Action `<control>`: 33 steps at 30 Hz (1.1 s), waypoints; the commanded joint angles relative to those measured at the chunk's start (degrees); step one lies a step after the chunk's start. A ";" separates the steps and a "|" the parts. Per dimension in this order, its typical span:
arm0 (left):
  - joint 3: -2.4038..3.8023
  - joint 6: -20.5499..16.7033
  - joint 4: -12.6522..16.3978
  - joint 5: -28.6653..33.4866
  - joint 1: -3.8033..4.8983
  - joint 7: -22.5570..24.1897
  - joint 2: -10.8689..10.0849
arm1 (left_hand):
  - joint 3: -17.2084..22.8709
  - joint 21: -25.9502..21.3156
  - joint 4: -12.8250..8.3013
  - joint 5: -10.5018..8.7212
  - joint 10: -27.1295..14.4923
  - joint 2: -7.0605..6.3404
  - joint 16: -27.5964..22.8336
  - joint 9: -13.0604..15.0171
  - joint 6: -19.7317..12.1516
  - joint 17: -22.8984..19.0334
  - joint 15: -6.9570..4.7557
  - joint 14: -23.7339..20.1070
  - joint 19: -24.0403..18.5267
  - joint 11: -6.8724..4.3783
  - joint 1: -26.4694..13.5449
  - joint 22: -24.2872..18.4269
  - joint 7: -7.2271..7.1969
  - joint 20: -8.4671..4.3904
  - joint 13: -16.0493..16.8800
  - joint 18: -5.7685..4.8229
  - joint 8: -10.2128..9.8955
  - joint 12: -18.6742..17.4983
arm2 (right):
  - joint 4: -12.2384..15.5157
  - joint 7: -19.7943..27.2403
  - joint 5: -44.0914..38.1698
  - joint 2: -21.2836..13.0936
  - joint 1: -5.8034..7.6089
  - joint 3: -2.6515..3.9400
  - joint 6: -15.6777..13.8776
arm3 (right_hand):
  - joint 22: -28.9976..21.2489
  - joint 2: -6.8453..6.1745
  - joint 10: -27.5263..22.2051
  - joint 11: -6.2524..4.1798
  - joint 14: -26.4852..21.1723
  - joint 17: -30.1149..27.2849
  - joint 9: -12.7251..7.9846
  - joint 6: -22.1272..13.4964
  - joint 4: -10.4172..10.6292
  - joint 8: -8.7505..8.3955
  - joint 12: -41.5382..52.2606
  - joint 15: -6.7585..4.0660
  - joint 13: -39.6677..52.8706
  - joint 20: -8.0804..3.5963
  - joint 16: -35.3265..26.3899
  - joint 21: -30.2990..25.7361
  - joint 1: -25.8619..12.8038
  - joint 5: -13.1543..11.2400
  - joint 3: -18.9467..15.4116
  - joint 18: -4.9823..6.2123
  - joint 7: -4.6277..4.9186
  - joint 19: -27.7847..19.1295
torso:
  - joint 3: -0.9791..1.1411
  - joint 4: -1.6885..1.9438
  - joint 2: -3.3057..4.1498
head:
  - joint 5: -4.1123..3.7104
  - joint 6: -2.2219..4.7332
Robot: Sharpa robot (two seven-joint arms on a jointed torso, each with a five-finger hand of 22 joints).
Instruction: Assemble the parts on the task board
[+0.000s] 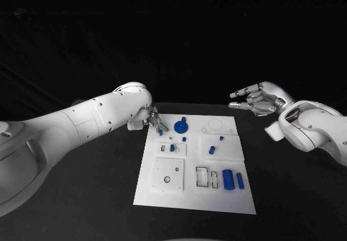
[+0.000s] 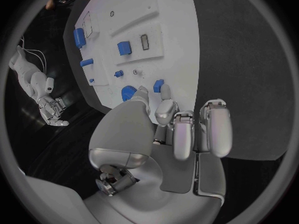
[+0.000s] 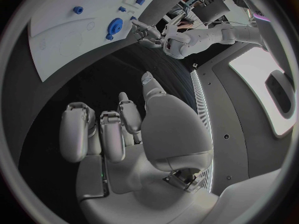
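While the left hand [image 1: 153,122] hovers over a small blue part [image 2: 158,86] on the task board [image 1: 173,198], the right hand [image 1: 256,100] (fingers apart) holds nothing.

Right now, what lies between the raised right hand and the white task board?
Only bare black table: in the head view the right hand hangs open beyond the white task board far right corner.

The task board [image 1: 195,198] looked like smooth, matt white plastic; its parts [image 1: 227,179] were blue plastic. The bench [image 1: 289,201] was matt black. Each hand [image 1: 254,101] showed silvery, satin-finished metal.
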 commanded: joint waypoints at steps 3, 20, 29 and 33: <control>0.02 1.12 0.10 0.05 -0.01 -0.79 0.08 | 0.44 0.21 -0.42 0.26 0.23 0.29 0.18 1.16 -0.20 15.09 -0.48 5.96 2.23 -0.43 1.49 2.78 -0.45 -0.59 0.37 0.06 1.11 0.30 | -0.01 0.28 -0.45 0.11 -0.04 0.00 0.93 | -0.03 0.01 -0.08 -0.32 4.62 10.20 0.07 0.26 0.09 0.23 -0.20 -0.07 1.12 -0.19 -0.38 -0.27 -0.34 0.31 -0.33 0.75 -0.18 -0.06 | -0.01 -0.01 -0.01 | 0.06 -0.06; 0.02 1.13 0.26 1.40 -0.03 -0.98 0.00 | 5.56 -0.02 -3.32 0.63 0.08 2.55 0.18 3.75 -2.39 15.09 -1.18 5.96 2.20 -1.20 7.94 2.68 -1.26 -1.20 0.25 0.10 2.62 0.10 | -0.02 0.29 -0.45 0.12 -0.04 0.00 0.98 | -0.03 0.01 -0.08 -0.32 4.62 10.20 0.07 0.26 0.09 0.23 -0.20 -0.07 1.12 -0.19 -0.38 -0.27 -0.34 0.31 -0.33 0.75 -0.18 -0.06 | -0.01 0.02 0.00 | 0.08 -0.27; 0.02 -1.76 0.15 4.74 -0.04 1.87 -0.01 | 26.84 -0.96 -7.76 0.68 -0.33 -1.41 0.18 5.06 -4.65 15.09 -0.51 5.96 1.98 -0.54 10.51 1.82 -0.02 -0.82 -0.53 0.29 1.83 -0.98 | -0.03 0.24 -0.46 0.11 -0.04 0.00 1.06 | 0.03 0.09 -0.05 -0.33 4.64 10.28 0.07 0.29 0.07 0.24 -0.13 -0.08 1.14 -0.20 -0.33 -0.25 -0.23 0.38 -0.38 0.74 -0.19 -0.03 | 0.01 0.06 -0.06 | 0.25 -0.31; 0.01 -2.90 0.46 5.52 -0.08 2.85 -0.25 | 33.12 -1.04 -8.86 0.67 -0.02 -3.61 0.18 6.07 -4.67 15.09 -0.40 5.96 2.01 -0.47 8.10 1.85 -0.14 -0.72 -0.51 0.28 2.45 -0.92 | -0.06 0.22 -0.46 0.13 -0.04 0.00 1.14 | 0.03 0.09 -0.05 -0.33 4.64 10.28 0.07 0.29 0.07 0.24 -0.13 -0.08 1.14 -0.20 -0.33 -0.25 -0.23 0.38 -0.38 0.74 -0.19 -0.03 | 0.00 0.03 -0.09 | 0.34 -0.28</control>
